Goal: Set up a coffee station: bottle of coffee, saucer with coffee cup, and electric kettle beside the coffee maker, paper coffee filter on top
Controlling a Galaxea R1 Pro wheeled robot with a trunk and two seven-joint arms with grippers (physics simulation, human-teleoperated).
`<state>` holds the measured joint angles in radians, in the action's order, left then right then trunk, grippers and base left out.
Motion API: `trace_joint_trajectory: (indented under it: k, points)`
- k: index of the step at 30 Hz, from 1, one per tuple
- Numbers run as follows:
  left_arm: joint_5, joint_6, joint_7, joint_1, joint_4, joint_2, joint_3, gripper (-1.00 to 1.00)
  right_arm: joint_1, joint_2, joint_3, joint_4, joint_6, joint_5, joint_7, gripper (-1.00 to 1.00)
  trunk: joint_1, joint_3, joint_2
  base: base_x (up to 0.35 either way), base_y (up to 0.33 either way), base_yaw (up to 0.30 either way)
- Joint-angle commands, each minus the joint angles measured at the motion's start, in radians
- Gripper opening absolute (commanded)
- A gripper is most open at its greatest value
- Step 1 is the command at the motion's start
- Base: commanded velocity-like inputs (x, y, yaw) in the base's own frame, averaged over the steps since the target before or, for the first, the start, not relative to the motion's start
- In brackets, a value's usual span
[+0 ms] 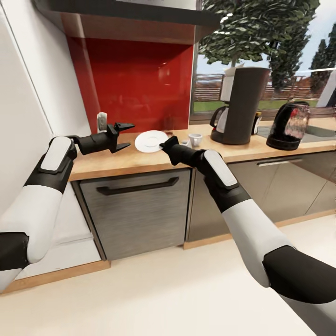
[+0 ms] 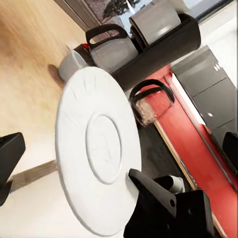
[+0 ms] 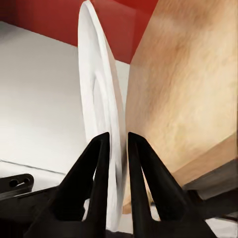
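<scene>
While the right gripper [image 1: 163,144] clamps its two black fingers [image 3: 96,163] on the rim of the plain white round saucer [image 1: 150,140], the plate is held tilted on edge above the long light wood-grain kitchen countertop [image 1: 126,161], in front of the glossy red backsplash [image 1: 135,79]. The left gripper [image 1: 125,135] hovers just beside the saucer's other side with its jaws apart and nothing between them. The tiny white coffee cup [image 1: 195,139] stands on the counter near the right gripper, between the saucer and the tall dark grey coffee maker [image 1: 242,105]. The rounded glass electric kettle [image 1: 289,125] with its black base sits further along, near the coffee maker. The small grey piece behind the left gripper is part of the left arm.
</scene>
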<state>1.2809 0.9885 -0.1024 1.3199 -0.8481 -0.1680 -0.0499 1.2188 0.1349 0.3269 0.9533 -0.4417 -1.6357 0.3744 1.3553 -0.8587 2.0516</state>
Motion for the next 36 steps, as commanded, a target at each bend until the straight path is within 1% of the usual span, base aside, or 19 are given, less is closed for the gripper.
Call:
trace_joint_trajectory:
  k: [1,3,7,9,11,13,14,16,17,19,21,23,25,27,29,32,33,35,36]
  points:
    - [-0.009,0.001,-0.015,0.001,0.0,-0.001,-0.002,1.0,0.001,-0.001,0.0,0.001,-0.007,-0.009,0.008,-1.0,-0.001,-0.001,0.0,-0.277,0.0,0.0]
    - [-0.009,0.001,-0.045,0.001,0.0,0.0,-0.002,1.0,0.0,-0.002,-0.001,0.007,-0.02,-0.009,0.008,-1.0,-0.001,-0.001,0.0,-0.252,0.0,0.0]
    - [-0.01,0.001,-0.178,0.0,0.0,0.001,-0.011,1.0,-0.021,-0.018,-0.002,0.072,-0.031,-0.007,0.008,-1.0,-0.001,-0.001,0.0,-0.12,0.0,0.0]
    - [-0.01,0.001,-0.298,0.0,-0.001,0.002,-0.094,1.0,-0.03,-0.046,-0.001,0.103,-0.034,-0.007,0.008,-1.0,-0.001,-0.001,0.0,-0.03,0.0,0.0]
    - [-0.01,0.001,-0.424,0.0,-0.004,0.002,-0.169,1.0,-0.033,-0.056,-0.001,0.112,-0.035,-0.007,0.008,-1.0,-0.001,-0.001,0.0,-0.012,0.0,0.0]
    - [-0.01,0.0,-0.576,-0.001,-0.015,0.002,-0.267,1.0,-0.034,-0.064,-0.001,0.114,-0.036,-0.006,0.008,-1.0,-0.001,-0.001,0.0,-0.005,0.0,0.0]
    - [-0.01,-0.001,-0.612,-0.001,-0.021,0.002,-0.295,1.0,-0.034,-0.066,-0.001,0.114,-0.036,-0.006,0.008,-1.0,-0.001,-0.001,0.0,-0.003,0.0,0.0]
    - [-0.009,-0.003,-0.709,-0.001,-0.049,0.001,-0.38,1.0,-0.034,-0.073,-0.001,0.114,-0.037,-0.006,0.008,-1.0,-0.001,-0.001,0.0,-0.002,0.0,0.0]
    - [-0.009,-0.004,-0.79,-0.003,-0.102,-0.001,-0.456,1.0,-0.034,-0.082,-0.001,0.113,-0.037,-0.006,0.008,-1.0,-0.001,-0.001,0.0,0.0,0.0,0.0]
    - [-0.01,-0.006,-0.853,-0.013,-0.172,-0.008,-0.519,1.0,-0.034,-0.094,0.0,0.112,-0.037,-0.007,0.008,-1.0,-0.001,-0.001,0.0,0.0,0.0,0.0]
    - [-0.01,-0.006,-0.875,-0.041,-0.219,-0.015,-0.549,1.0,-0.035,-0.099,-0.001,0.112,-0.037,-0.007,0.008,-1.0,-0.001,-0.001,0.0,0.0,0.0,0.0]
    - [-0.01,-0.007,-0.89,-0.106,-0.29,-0.056,-0.571,1.0,-0.035,-0.102,-0.001,0.112,-0.037,-0.006,0.008,-1.0,-0.001,-0.001,0.0,0.0,0.0,0.0]
    - [-0.01,-0.008,-0.903,-0.186,-0.379,-0.129,-0.579,1.0,-0.035,-0.103,0.0,0.112,-0.037,-0.007,0.008,-1.0,-0.001,-0.001,0.0,0.0,0.0,0.0]
    - [-0.01,-0.008,-0.914,-0.223,-0.422,-0.17,-0.581,1.0,-0.035,-0.104,0.0,0.112,-0.037,-0.007,0.008,-1.0,-0.001,-0.001,0.0,0.0,0.0,0.0]
    - [-0.01,-0.009,-0.951,-0.292,-0.494,-0.253,-0.584,1.0,-0.035,-0.104,0.0,0.112,-0.037,-0.007,0.008,-1.0,-0.001,-0.001,0.0,0.0,0.0,0.0]
    - [-0.01,-0.014,-1.047,-0.376,-0.543,-0.366,-0.585,1.0,-0.035,-0.104,0.0,0.113,-0.037,-0.007,0.008,-1.0,-0.001,-0.001,0.0,0.0,0.0,0.0]
    - [-0.011,-0.054,-1.1,-0.486,-0.552,-0.457,-0.626,1.0,-0.035,-0.105,-0.001,0.113,-0.037,-0.007,0.008,-1.0,-0.001,-0.001,0.0,0.0,0.0,0.0]
    - [-0.011,-0.138,-1.109,-0.554,-0.53,-0.512,-0.703,1.0,-0.035,-0.112,-0.001,0.116,-0.037,-0.007,0.007,-1.0,-0.001,-0.001,0.0,0.0,0.0,0.0]
    - [-0.011,-0.163,-1.11,-0.567,-0.52,-0.526,-0.729,1.0,-0.035,-0.117,-0.001,0.117,-0.037,-0.007,0.007,-1.0,-0.001,-0.001,0.0,0.0,0.0,0.0]
